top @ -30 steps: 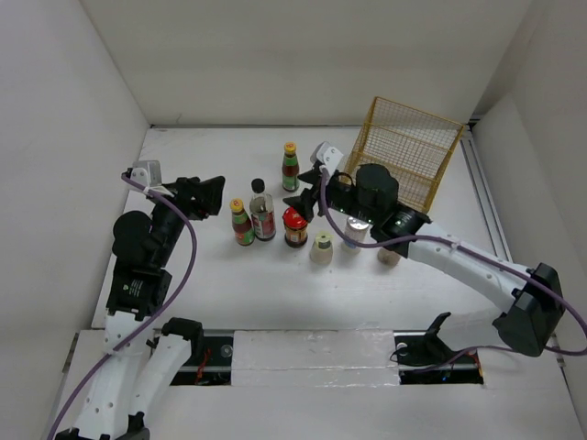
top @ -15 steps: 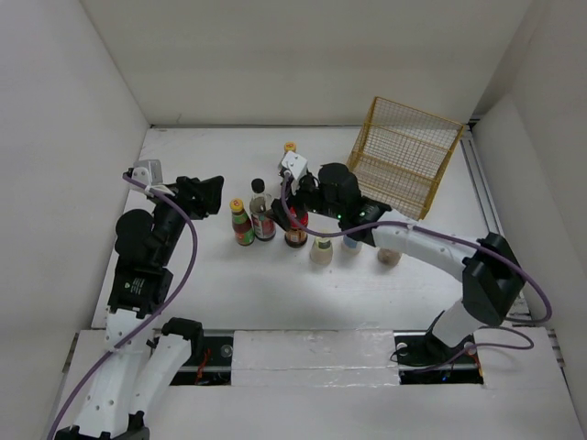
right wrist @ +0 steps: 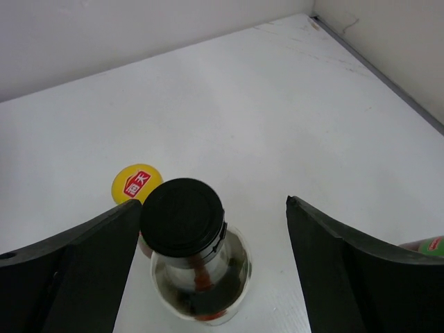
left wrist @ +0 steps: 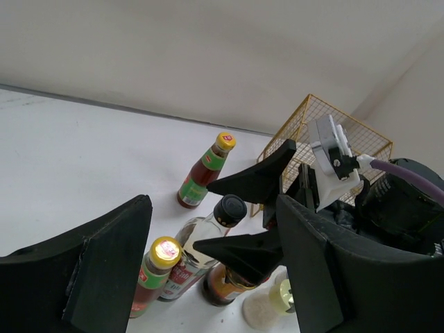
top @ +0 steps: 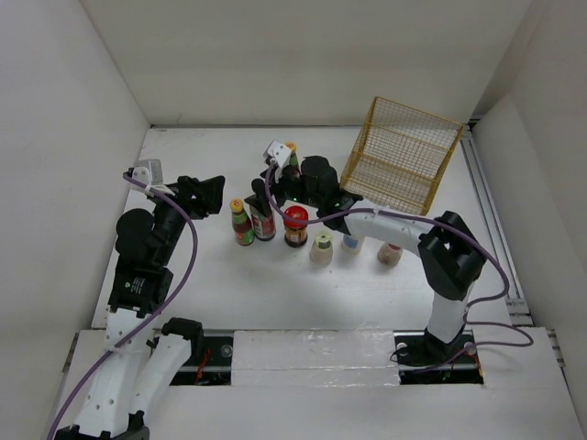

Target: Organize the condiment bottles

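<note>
**Tight Squeeze in the Sauce Row**

The right gripper (right wrist: 211, 205) hangs low over the table (top: 202, 284) with its fingers spread wide on either side of the black-capped sauce bottle (right wrist: 184, 218). They straddle it without clamping. The bottle stands upright in the row, noticeably nearer one finger than the other. The left gripper (top: 209, 194) waits off to the left, fingers apart and holding nothing.

The off-centre bottle looks like the main hazard. If the jaws close from here, the near finger would probably meet the glass first and push the tall, narrow bottle sideways before the other finger arrives. A tip seems possible.

There is little room to spare. A yellow-capped bottle (top: 241, 223) stands just beside it on one side, and the red-lidded jar (top: 295, 225) just beside it on the other. A shove either way could knock into a neighbour.

The second yellow-capped bottle (left wrist: 206, 170) stands apart at the back, close under the reaching arm. The green-topped shaker (top: 321, 246), silver-topped shaker (top: 352, 243) and pink-topped shaker (top: 389, 254) continue the row to the right. The yellow wire basket (top: 404, 165) leans tilted in the far corner.
</note>
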Tool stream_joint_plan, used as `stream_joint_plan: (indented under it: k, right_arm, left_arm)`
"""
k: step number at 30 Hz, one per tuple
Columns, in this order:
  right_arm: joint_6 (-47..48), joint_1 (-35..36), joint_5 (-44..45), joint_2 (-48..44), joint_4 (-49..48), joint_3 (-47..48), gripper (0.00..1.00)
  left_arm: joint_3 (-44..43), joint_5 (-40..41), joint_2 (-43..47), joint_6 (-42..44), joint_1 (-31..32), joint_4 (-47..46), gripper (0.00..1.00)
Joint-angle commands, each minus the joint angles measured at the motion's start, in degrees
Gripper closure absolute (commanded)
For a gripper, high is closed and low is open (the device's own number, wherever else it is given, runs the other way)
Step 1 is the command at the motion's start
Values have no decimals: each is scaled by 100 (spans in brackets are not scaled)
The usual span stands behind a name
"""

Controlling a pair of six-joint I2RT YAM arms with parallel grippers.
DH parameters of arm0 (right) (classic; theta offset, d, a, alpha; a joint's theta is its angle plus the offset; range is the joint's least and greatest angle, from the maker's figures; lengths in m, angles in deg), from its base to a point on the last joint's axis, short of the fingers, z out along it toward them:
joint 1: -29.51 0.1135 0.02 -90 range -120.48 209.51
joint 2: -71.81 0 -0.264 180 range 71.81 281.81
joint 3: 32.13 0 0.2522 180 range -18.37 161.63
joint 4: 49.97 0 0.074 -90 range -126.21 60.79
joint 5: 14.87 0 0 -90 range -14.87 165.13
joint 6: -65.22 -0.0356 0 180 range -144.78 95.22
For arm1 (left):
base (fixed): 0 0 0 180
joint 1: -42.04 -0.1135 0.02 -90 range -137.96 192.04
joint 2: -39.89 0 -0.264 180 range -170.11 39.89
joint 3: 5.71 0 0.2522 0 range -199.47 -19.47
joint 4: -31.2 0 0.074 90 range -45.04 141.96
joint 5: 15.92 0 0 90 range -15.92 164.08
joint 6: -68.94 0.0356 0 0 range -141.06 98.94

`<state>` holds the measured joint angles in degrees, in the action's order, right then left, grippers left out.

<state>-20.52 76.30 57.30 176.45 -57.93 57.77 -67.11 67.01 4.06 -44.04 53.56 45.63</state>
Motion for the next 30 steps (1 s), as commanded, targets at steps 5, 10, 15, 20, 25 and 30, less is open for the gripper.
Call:
stream_joint_plan:
  k: [5,10,15,20,25,30]
  right_arm:
    - [-284,-38,-107,320,-869,472,23]
    - [-548,-38,-46,373,-1309,340,69]
    - [-548,-38,173,-250,-1546,77,91]
    - [-548,-161,244,-1216,-1546,216,94]
    - [-548,-362,297,-1665,-1291,665,96]
    - [-443,-950,700,-1930,-731,1086,98]
  left_arm:
    - [0,-127,15,31,7,-260,32]
    - [0,-128,-46,31,7,-260,32]
    - [0,-128,-46,31,7,-260,32]
    - [0,-128,-46,31,7,-260,32]
    - [0,-128,-46,31,7,-260,32]
    - [0,-128,-46,31,7,-260,32]
